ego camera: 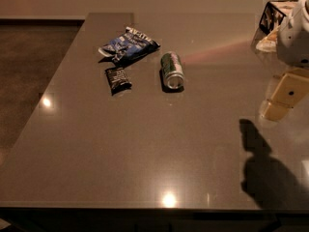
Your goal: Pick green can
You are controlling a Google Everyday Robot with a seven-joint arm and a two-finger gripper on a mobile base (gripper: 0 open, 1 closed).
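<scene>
The pale tan two-finger gripper (pixel 283 99) hangs at the right edge of the view, below the white wrist housing of the arm (pixel 295 33) and above the glossy dark grey-brown tabletop (pixel 145 153); whether it is open or closed I cannot tell. It is well apart from everything it has to deal with, and its shadow (pixel 263 170) falls on the table towards the near right. Further left, past a wide stretch of table, the small dark green metal drink can (pixel 172 70) lies on its side with one shiny silver end facing the near edge. Just beside it to the left sits a small black wrapper packet (pixel 117 79), and behind that a crinkled blue snack bag (pixel 128 45) whose corner comes close to the can's far end. The main risk, as I judge it, is rolling: a can on its side will run away sideways if one pad touches before the other. A grasp along its length could slip off the smooth ends. An approach drifting left could catch the bag or the packet instead.
</scene>
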